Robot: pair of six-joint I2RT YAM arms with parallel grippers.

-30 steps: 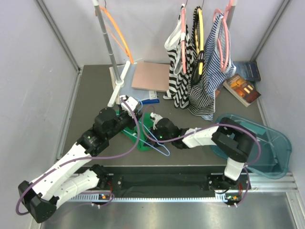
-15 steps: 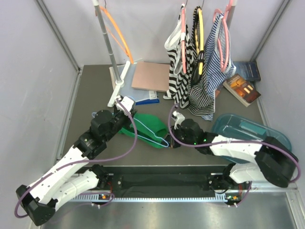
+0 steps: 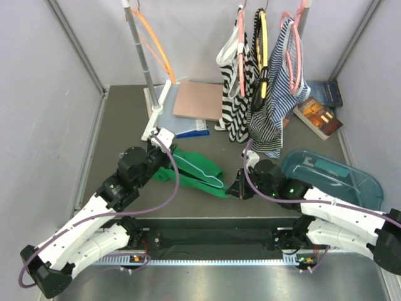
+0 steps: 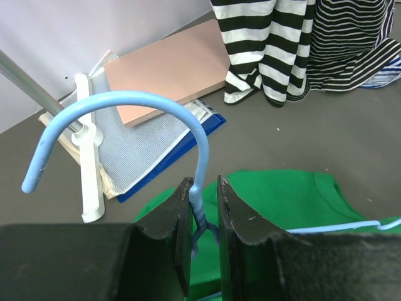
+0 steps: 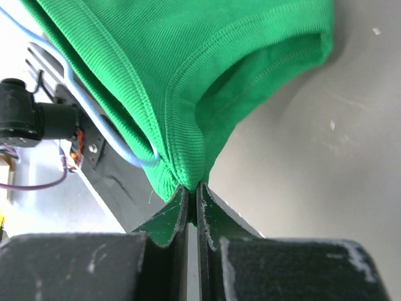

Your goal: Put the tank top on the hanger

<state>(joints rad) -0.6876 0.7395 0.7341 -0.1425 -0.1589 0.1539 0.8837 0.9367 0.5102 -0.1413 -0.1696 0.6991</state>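
Observation:
The bright-green tank top (image 3: 197, 175) lies stretched across the middle of the table, with the light-blue hanger (image 3: 199, 170) running over it. My left gripper (image 3: 164, 152) is shut on the hanger's twisted neck (image 4: 202, 212), just below the hook (image 4: 125, 103). The green top (image 4: 294, 204) lies under those jaws. My right gripper (image 3: 233, 189) is shut on the edge of the tank top (image 5: 182, 94) at its right end, pulling the fabric taut. A loop of the hanger wire (image 5: 122, 153) shows beside the pinched hem.
A clothes rail at the back holds striped tops (image 3: 257, 94) on pink hangers and an orange hanger (image 3: 153, 44). A brown board (image 3: 197, 100), a white stand (image 3: 156, 110), books (image 3: 318, 116) and a teal bin (image 3: 332, 185) surround the work area.
My right arm has pulled back to the right, drawing the tank top's edge with it, so the cloth has stretched out flatter. My left gripper has kept its hold on the hanger.

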